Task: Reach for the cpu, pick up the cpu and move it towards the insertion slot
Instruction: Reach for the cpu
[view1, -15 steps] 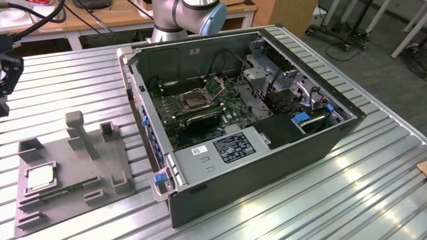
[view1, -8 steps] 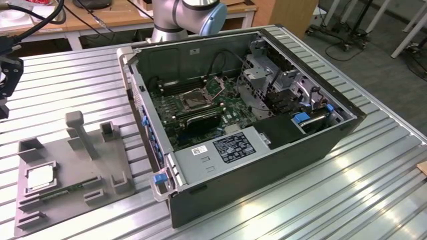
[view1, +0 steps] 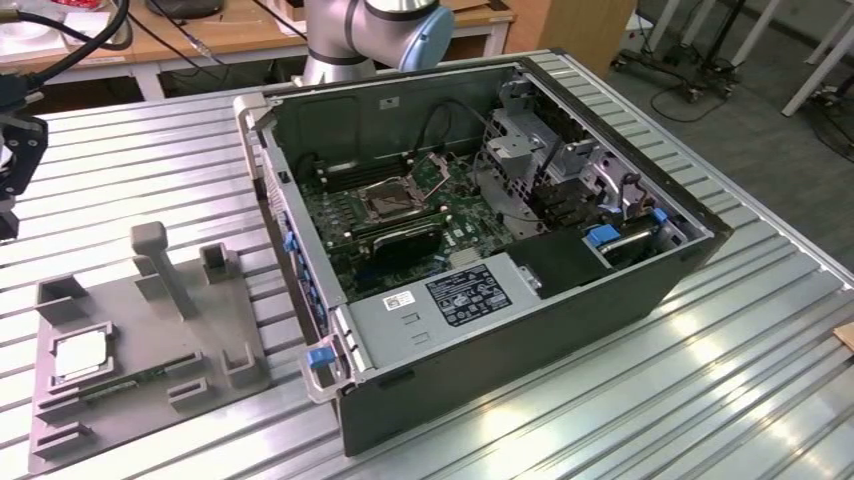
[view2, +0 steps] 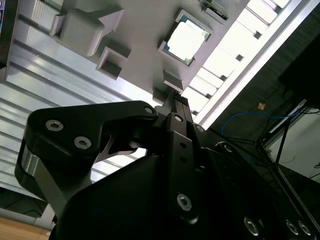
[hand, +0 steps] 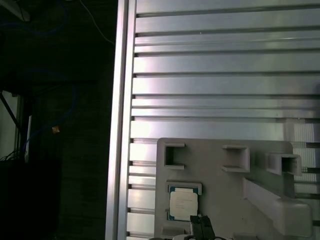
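The cpu (view1: 80, 356) is a small silvery square lying flat in a recess of the grey tray (view1: 200, 340), at the exterior view's lower left. Both wrist views look down on the cpu (view2: 186, 38) (hand: 183, 205). My gripper (view1: 8, 215) hangs at the exterior view's left edge, well above the table and apart from the tray. Its black fingertips (hand: 195, 223) stand close together with nothing between them, so the gripper (view2: 174, 99) (hand: 200, 224) is shut. The insertion slot (view1: 391, 203) is a silver-framed square socket on the board inside the open computer case (view1: 534, 330).
The tray carries upright grey posts (view1: 158, 268) and a green memory stick (view1: 134, 381). The slatted metal table (view1: 721, 380) ends close beside the tray, with dark floor beyond the table edge (hand: 120, 125). A wooden bench with cables (view1: 200, 35) stands behind.
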